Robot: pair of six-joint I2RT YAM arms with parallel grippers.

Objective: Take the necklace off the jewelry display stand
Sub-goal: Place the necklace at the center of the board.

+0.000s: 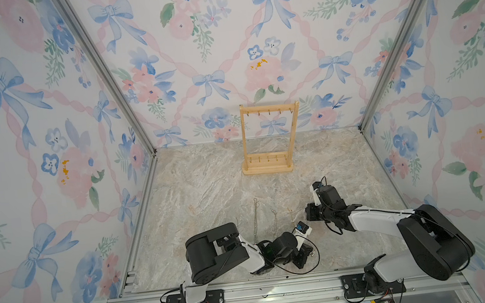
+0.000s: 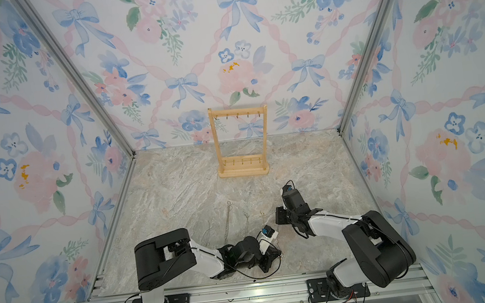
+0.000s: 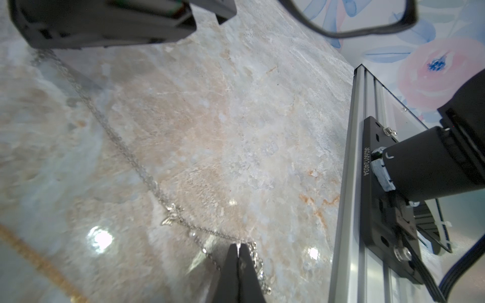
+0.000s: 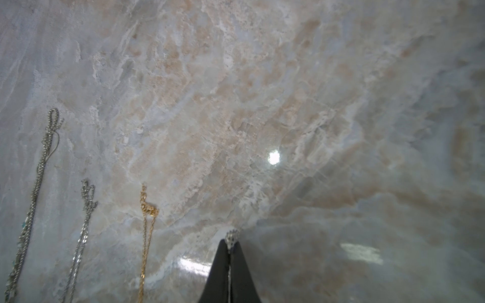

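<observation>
The jewelry display stand [image 1: 246, 139] [image 2: 216, 142] stands upright at the back of the marble table, and its hooks are bare in both top views. A thin silver necklace [image 3: 119, 148] with a winged charm lies on the marble. My left gripper [image 3: 238, 246] [image 1: 302, 257] is shut on one end of its chain near the front rail. From there the chain runs off under the black body of my right arm. My right gripper [image 4: 231, 242] [image 1: 310, 213] is shut on a small loop of silver chain [image 4: 232, 234] just above the table.
Three more chains lie side by side on the table left of my right gripper: a thick silver one [image 4: 39, 168] [image 1: 255, 222], a thinner silver one [image 4: 84, 223] and a gold one [image 4: 145, 236]. An aluminium rail [image 3: 349, 183] edges the table's front.
</observation>
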